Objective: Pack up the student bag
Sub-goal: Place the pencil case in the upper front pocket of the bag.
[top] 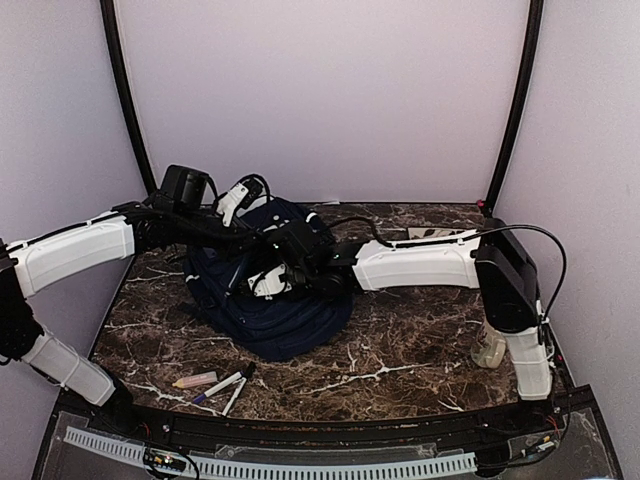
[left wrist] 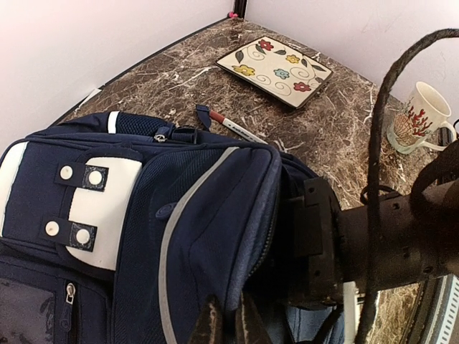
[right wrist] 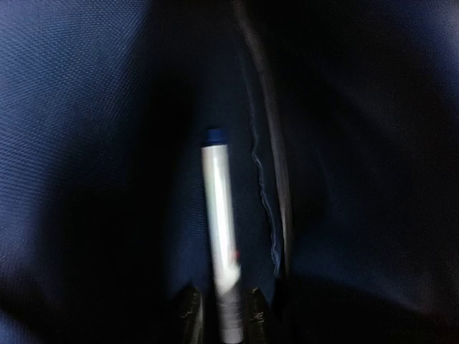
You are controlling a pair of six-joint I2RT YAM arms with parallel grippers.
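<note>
Navy student bag [top: 290,325] pinched by L gripper [left wrist: 229,325]; R gripper [right wrist: 221,304] hold on marker [right wrist: 217,208] unclear; we fear snag on seam [right wrist: 264,190] at 3 o'clock

Mid-counter [top: 420,345]: the student bag [top: 270,305]. Inside the bag: a marker [right wrist: 219,229], between the tips of the right claw [right wrist: 220,312]. Behind and right of the bag: a plate [left wrist: 275,68], with a pen [left wrist: 233,127] between. Right of the bag: a mug [top: 488,348]. Front-left of it: loose pens [top: 224,385].

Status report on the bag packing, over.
Left gripper shut on bag rim. Right gripper inside bag, marker between jaws, grip unclear. Pens waiting on table.
</note>
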